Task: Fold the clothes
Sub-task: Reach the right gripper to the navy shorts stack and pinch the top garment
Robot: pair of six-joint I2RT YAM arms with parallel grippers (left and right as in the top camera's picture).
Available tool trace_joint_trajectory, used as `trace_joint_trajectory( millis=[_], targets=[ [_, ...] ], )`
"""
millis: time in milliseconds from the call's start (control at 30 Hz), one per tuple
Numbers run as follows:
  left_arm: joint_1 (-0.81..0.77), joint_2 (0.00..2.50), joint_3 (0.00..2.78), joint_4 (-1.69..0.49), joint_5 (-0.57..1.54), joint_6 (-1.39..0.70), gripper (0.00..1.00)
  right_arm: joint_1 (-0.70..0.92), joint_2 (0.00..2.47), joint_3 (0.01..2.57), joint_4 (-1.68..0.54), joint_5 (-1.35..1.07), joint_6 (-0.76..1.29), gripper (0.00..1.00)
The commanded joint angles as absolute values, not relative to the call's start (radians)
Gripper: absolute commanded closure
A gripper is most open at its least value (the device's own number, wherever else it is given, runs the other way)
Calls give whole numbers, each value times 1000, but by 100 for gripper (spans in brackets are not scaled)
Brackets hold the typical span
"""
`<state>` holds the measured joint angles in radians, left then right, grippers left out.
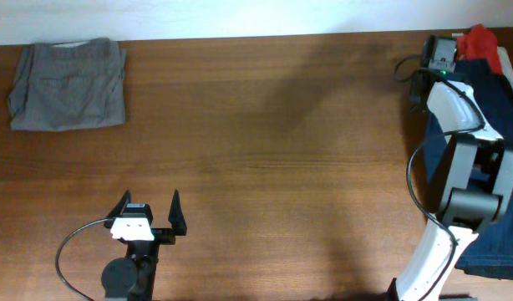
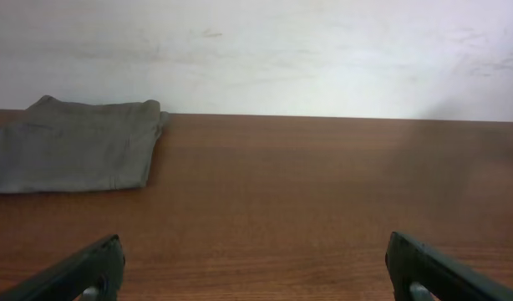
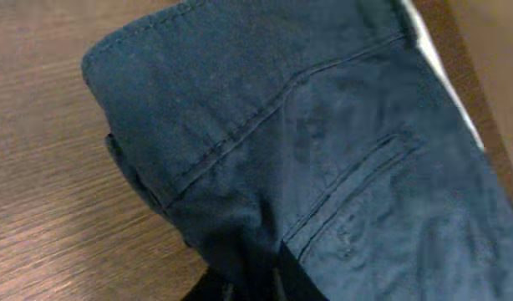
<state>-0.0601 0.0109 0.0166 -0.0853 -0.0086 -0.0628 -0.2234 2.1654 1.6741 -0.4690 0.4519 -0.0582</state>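
Folded grey shorts (image 1: 68,86) lie at the table's far left corner; they also show in the left wrist view (image 2: 73,144). Dark navy blue shorts (image 1: 490,125) lie at the right edge, under my right arm, with a red garment (image 1: 479,40) behind them. In the right wrist view the navy shorts (image 3: 323,142) fill the frame, waistband and back pocket showing. My right gripper (image 3: 269,280) is shut on a bunched fold of the navy shorts. My left gripper (image 1: 148,213) is open and empty near the front edge, its fingers wide apart (image 2: 256,267).
The brown wooden table (image 1: 265,150) ends at a white wall at the back. The right arm's cable (image 1: 415,180) loops over the table beside the navy shorts.
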Motion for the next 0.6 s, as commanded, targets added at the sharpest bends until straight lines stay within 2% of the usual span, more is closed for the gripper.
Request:
trace_joint_trajectory(
  millis=[0, 200, 267, 300, 367, 433, 467, 500, 567],
  targets=[
    [-65, 7, 9, -83, -12, -51, 1, -233, 2087, 1690, -467, 471, -43, 81],
    [-65, 7, 9, -83, -12, -51, 1, -233, 2080, 1690, -472, 464, -25, 78],
    [-65, 7, 9, -83, -12, -51, 1, -234, 2080, 1690, -472, 453, -20, 87],
    [-65, 7, 9, -83, -12, -51, 1, -236, 2080, 1690, -472, 448, -17, 96],
    [-65, 7, 9, -83, -12, -51, 1, -238, 2080, 1690, -476, 447, -17, 96],
    [-65, 7, 9, -83, -12, -51, 1, -238, 2080, 1690, -480, 410, -18, 92],
    [-65, 7, 9, -83, -12, -51, 1, -238, 2080, 1690, -483, 377, -18, 81],
    [-65, 7, 9, -83, -12, -51, 1, -238, 2084, 1689, -484, 337, -18, 57],
    [-65, 7, 9, -83, -12, -51, 1, -237, 2090, 1688, -482, 279, -18, 52]
  ],
)
